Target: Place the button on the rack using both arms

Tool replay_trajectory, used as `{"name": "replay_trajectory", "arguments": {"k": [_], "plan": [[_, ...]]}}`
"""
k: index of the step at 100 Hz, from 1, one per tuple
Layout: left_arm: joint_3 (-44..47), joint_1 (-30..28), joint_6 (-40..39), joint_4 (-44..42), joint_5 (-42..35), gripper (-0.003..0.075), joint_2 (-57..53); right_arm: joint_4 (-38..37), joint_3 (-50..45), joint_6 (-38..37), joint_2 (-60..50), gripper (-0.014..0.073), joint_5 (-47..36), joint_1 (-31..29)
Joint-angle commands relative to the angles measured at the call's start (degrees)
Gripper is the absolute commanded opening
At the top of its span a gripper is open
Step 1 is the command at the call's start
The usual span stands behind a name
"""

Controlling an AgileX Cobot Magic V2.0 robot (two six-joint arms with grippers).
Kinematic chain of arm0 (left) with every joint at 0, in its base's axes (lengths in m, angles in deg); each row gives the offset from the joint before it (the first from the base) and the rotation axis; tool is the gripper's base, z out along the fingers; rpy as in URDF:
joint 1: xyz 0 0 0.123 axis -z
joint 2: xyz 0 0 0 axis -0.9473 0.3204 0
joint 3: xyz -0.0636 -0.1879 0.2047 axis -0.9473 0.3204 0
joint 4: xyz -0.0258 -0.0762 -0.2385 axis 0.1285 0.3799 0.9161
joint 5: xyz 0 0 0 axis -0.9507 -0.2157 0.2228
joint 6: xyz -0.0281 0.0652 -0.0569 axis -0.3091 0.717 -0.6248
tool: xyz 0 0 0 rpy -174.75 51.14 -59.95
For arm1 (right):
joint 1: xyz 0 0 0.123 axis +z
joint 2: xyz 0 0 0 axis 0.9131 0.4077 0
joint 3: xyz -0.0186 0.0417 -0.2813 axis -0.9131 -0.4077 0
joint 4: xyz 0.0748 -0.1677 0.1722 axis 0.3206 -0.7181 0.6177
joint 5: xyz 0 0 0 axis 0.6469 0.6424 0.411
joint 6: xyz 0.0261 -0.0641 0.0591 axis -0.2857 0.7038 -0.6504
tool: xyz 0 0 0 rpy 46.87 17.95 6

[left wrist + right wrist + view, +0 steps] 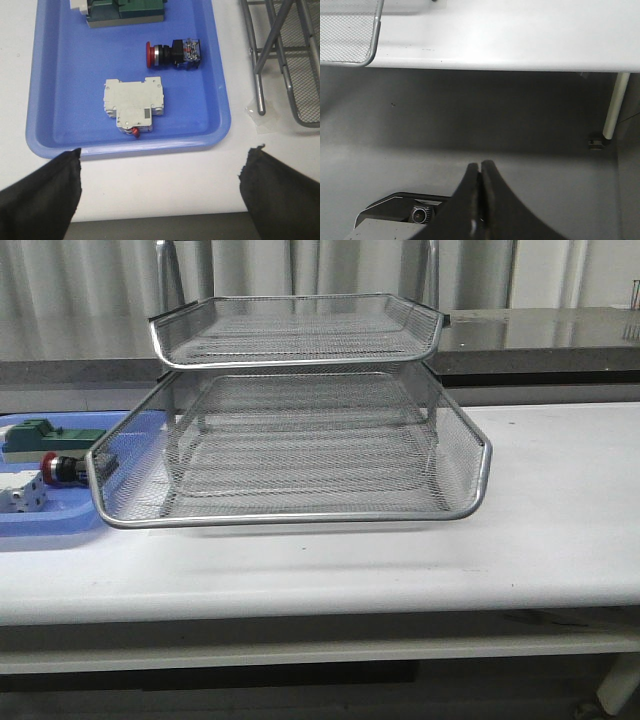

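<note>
The button (172, 53) is seen lying on its side in the blue tray (55, 90), beside the rack (300, 440), its long axis running across the tray with the red cap turned away from the rack. The left gripper (160, 185) is held wide open and empty above the tray's near rim; the button lies well ahead of its fingers, past a white part (133, 104). The right gripper (480, 172) is closed, empty, off the table edge (520, 45), so the left arm is judged nearer.

The button (172, 53) lies in the tray (55, 90) left of the rack (300, 440), behind the breaker (133, 104).
</note>
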Motion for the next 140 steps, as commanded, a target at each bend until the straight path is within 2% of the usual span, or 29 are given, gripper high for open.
{"name": "replay_trajectory", "arguments": {"k": [1,18,34,57,74,91,107,140], "plan": [[-2.07,0.04,-0.03,0.64,-4.82,0.0618,-1.46,-0.6,2.0,0.2,0.08,-0.0067,-2.49,0.01],[-2.94,0.04,-0.03,-2.02,-7.16,0.0619,-0.24,-0.6,2.0,0.2,0.08,-0.0067,-2.49,0.01],[-7.13,0.04,-0.03,-2.45,-4.24,0.0619,4.69,-0.6,2.0,0.2,0.08,-0.0067,-2.49,0.01],[-15.97,0.04,1.46,-2.82,-2.54,0.0619,12.97,-0.6,2.0,0.2,0.08,-0.0067,-2.49,0.01],[-25.75,0.04,4.85,-2.82,2.56,0.0619,20.01,-0.6,2.0,0.2,0.08,-0.0067,-2.49,0.01],[-35.51,0.04,13.81,-2.09,9.41,0.0619,27.51,-0.6,2.0,0.2,0.08,-0.0067,-2.49,0.01],[-42.26,0.04,20.91,-1.27,12.19,0.0619,33.44,-0.6,2.0,0.2,0.08,-0.0067,-2.49,0.01],[-47.05,0.25,37.44,4.91,15.81,0.0619,41.87,-0.6,2.0,0.2,0.08,-0.0067,-2.49,0.01]]}}
